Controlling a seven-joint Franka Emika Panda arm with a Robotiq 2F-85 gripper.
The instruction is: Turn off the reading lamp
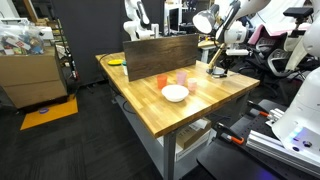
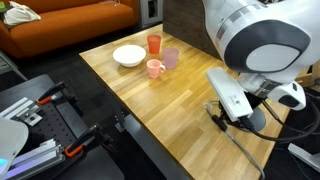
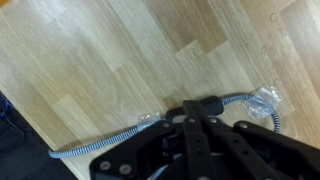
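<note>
Lamp point(image 1: 212, 50) looks lit, so switch-off's undone, I reckon. Cord point(image 3: 100, 147) runs just by my jaws; they're closed.

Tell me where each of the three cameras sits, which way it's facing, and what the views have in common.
Exterior view: stands off a corner of the wooden table, looking across the white bowl and cups to the reading lamp; the arm reaches in behind it.
Exterior view: close beside the robot, facing along the table toward an orange sofa; the arm's white joint fills the upper right.
Wrist view: looks down at bare tabletop and a braided cable; the dark gripper enters from below.
Shared: both exterior views show the bowl and cups.
</note>
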